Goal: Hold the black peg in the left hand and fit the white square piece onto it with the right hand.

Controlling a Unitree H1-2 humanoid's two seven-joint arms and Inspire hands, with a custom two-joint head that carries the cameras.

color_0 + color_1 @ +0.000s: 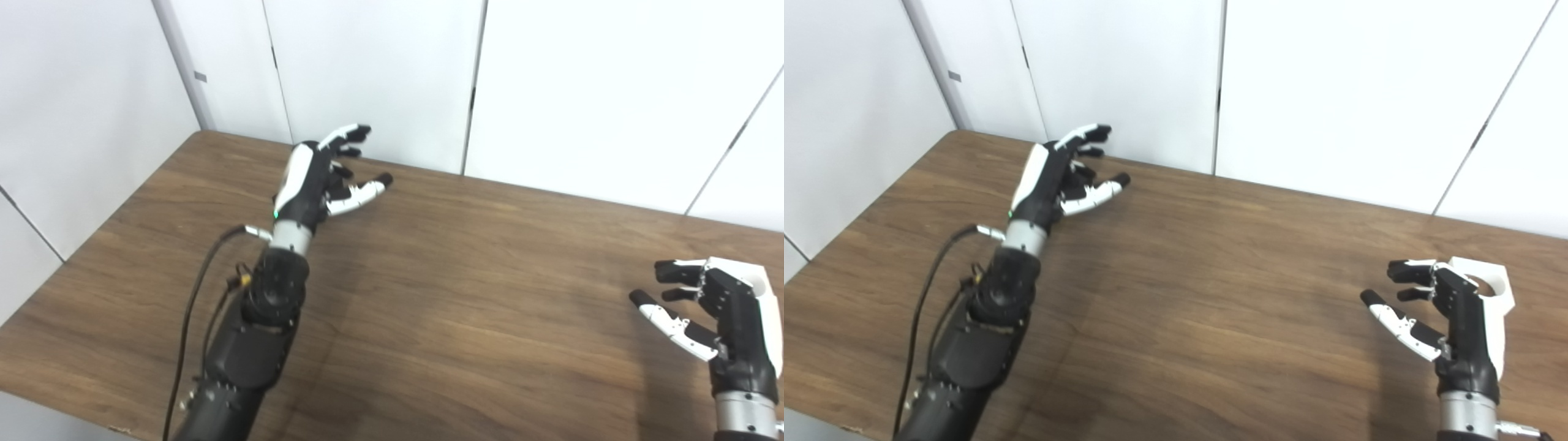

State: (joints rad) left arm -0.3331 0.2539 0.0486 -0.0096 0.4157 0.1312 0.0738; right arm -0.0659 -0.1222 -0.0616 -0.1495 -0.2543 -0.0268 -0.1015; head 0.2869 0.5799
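Here both hands, left hand [312,180] and right hand [1458,318], spread empty fingers; white square piece [1494,285] seemingly half-hidden behind the right.

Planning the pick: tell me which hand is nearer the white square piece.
Right. The right hand hovers open directly in front of the white square piece, partly hiding it. The left hand is open far across the table, near its back left corner.

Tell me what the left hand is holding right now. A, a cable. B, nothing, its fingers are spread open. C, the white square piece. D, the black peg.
B: the left hand hovers over the far side of the table with its fingers apart and nothing between them.
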